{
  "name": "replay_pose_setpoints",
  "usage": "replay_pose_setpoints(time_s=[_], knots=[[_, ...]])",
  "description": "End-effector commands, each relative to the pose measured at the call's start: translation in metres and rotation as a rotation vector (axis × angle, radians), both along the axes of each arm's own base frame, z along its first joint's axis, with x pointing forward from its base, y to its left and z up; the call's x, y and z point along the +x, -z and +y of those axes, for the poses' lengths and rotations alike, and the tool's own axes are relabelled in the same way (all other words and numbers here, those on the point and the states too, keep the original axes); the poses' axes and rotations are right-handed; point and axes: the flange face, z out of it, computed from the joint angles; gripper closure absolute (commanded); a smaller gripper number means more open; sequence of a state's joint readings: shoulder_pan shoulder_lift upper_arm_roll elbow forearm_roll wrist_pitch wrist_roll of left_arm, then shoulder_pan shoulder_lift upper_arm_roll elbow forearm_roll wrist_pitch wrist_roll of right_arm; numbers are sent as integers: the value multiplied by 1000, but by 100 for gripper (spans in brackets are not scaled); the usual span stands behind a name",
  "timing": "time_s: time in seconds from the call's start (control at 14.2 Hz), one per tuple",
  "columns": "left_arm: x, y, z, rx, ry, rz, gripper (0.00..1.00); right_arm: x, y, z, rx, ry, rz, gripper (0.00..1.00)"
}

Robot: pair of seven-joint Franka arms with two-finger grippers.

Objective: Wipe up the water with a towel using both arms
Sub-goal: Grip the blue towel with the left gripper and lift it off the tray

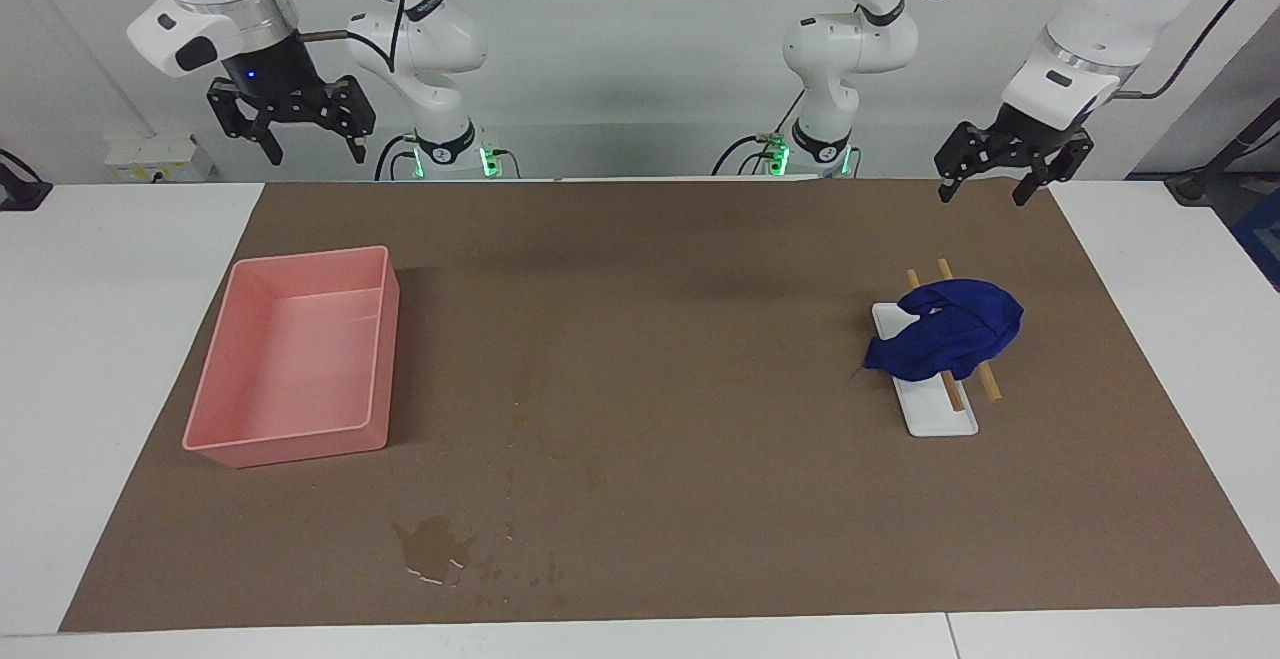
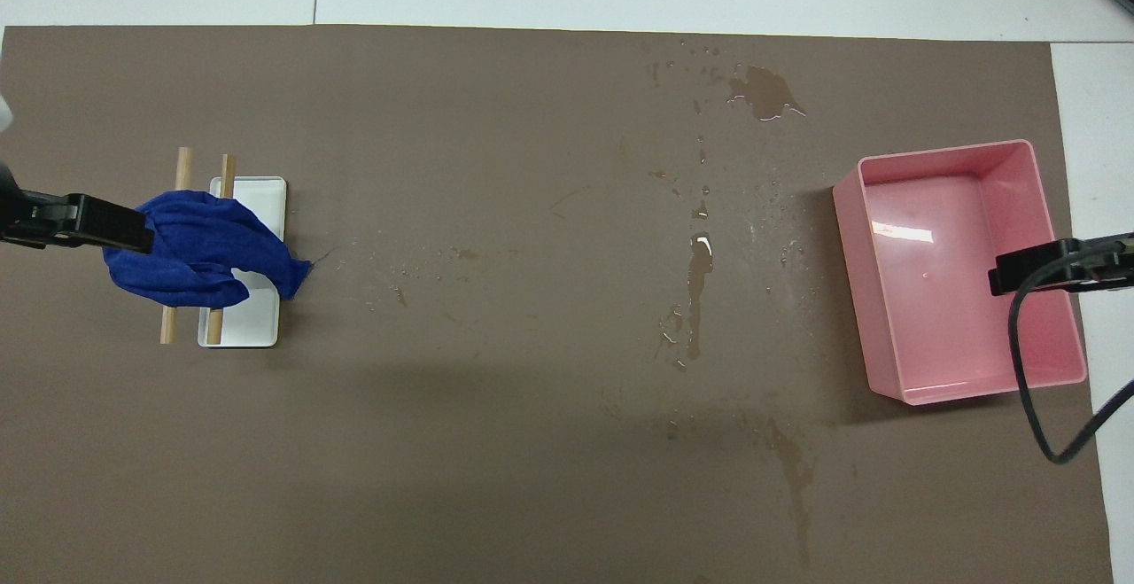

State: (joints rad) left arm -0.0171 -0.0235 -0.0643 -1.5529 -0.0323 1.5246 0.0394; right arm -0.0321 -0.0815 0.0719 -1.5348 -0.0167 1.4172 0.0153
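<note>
Looking across the table (image 1: 120, 359), we find the towel (image 1: 948, 331) bunched on top of two wooden sticks (image 1: 985, 381), one lying along a small white tray (image 1: 940, 417) and one beside it, toward the left arm's end of the brown mat (image 1: 700, 269). The cloth covers the tray's middle and leaves the sticks' tips showing on both sides.

We see the left gripper (image 1: 1003, 185) hanging in the air above the mat's edge, up by the robots, well apart from the towel and touching nothing. Its fingers are spread and hold nothing. In the overhead view its black tip (image 2: 84, 222) overlaps the towel (image 2: 199, 249), but the facing view shows it raised clear.

We see the right gripper (image 1: 312, 147) waiting high over the table, above the pink bin (image 1: 290, 354), fingers spread and empty too. From above, only its black tip (image 2: 1054, 267) shows over the bin (image 2: 961, 269).

The water (image 2: 695, 287) lies mid-mat as faint dark streaks and specks, between the towel and the bin and closer to the bin. We note a larger glossy blotch (image 1: 432, 547) farther from the robots, near the mat's edge. The water sits well apart from both grippers and from the towel.
</note>
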Motion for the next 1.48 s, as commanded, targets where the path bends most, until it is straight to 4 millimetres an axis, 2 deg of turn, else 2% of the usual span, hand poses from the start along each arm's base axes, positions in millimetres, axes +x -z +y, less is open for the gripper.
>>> replay_pose_setpoints(time_s=[0.0,0.14,0.28,0.42,0.56,0.63,0.7,0.85,0.99,1.13,1.27,1.34,1.41], knots=[[-4,1,2,-15,5,-13,0,-3,-2,-2,16,-14,9,0],[0,6,3,-15,-3,-36,0,-3,-2,-2,16,-12,9,0],[9,22,19,-21,-51,-132,0,-3,-1,-2,16,-14,11,0],[22,47,57,-19,-130,-176,0,-3,-1,-1,16,-14,11,0],[34,81,76,-24,-240,-170,0,-3,-1,-2,16,-12,11,0],[34,101,80,-26,-291,-167,0,-3,-1,-2,16,-12,11,0],[30,128,86,-26,-339,-161,0,-3,-2,-2,16,-12,9,0],[17,169,94,-22,-356,-174,0,-3,-2,-2,16,-12,9,0],[7,190,96,-20,-371,-163,0,-3,0,-2,16,-12,12,0],[-3,202,95,-18,-394,-141,0,-3,-1,-2,16,-12,11,0],[-6,211,85,-24,-448,-153,0,-3,-2,-2,16,-12,9,0],[-5,211,85,-27,-463,-156,10,-3,-1,-2,16,-12,11,0],[-6,212,85,-28,-483,-152,34,-3,-2,-2,16,-12,9,0]])
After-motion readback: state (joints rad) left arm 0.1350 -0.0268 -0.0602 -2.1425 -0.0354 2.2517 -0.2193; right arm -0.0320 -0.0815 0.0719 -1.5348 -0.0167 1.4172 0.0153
